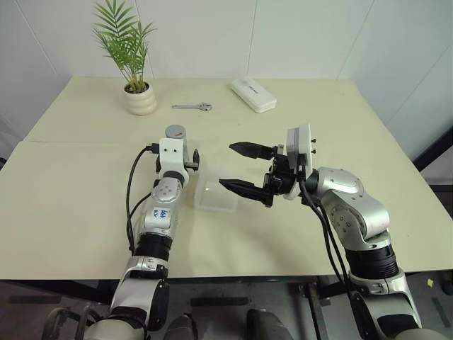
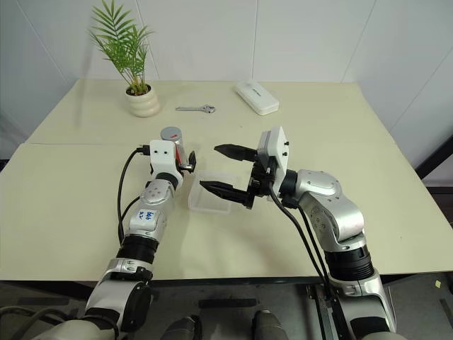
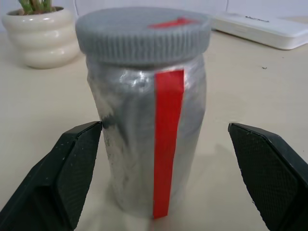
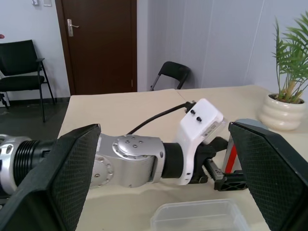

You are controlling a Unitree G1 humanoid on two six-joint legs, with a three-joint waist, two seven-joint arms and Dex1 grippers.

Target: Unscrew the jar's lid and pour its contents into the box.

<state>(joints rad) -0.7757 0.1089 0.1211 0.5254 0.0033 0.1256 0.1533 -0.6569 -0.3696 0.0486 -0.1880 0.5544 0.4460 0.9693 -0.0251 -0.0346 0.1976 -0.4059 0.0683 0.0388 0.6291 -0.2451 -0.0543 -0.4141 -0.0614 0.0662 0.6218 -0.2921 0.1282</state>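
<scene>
On the table, the jar stands upright with the lid screwed on, near the middle and just left of the box. The left gripper sits level at the jar, its fingers spread wide on either side of the body without touching it. The right gripper hangs above the box, pointing left, fingers fully apart and holding nothing. The contents cannot be made out through the jar wall.
</scene>
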